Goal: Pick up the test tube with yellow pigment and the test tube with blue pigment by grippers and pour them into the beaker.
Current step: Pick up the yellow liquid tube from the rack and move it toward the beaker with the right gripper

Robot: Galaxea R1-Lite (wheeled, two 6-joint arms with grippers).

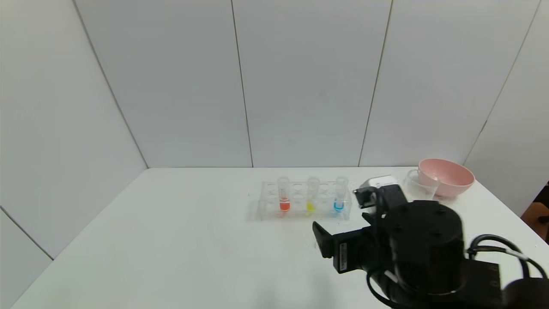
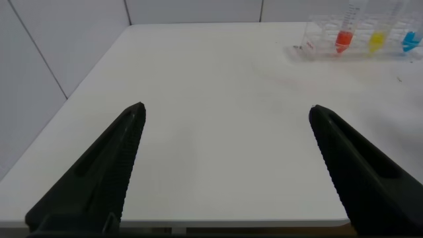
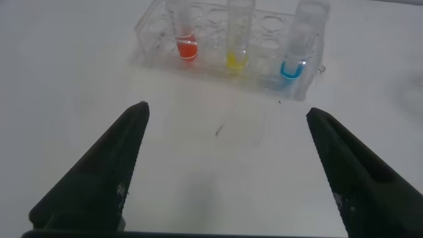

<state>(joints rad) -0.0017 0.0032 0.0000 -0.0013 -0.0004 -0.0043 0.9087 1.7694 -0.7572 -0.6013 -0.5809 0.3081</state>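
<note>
Three clear tubes upright in rack [image 1: 300, 201]: red-bottomed, yellow-bottomed [image 1: 312, 195], blue-bottomed [image 1: 339, 195]; right tool [image 3: 228, 165] spread; left tool [image 2: 225, 165] spread.

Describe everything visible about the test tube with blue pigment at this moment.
The test tube with blue pigment is a short clear tube, plastic or glass by its look, with a round bottom holding bright blue liquid. It stands upright in the clear rack, in the slot at the rack's end nearest the beaker, with the test tube with yellow pigment as its neighbour. Only the rack touches it. The right gripper is open, short of the rack and apart from the tube.
</note>
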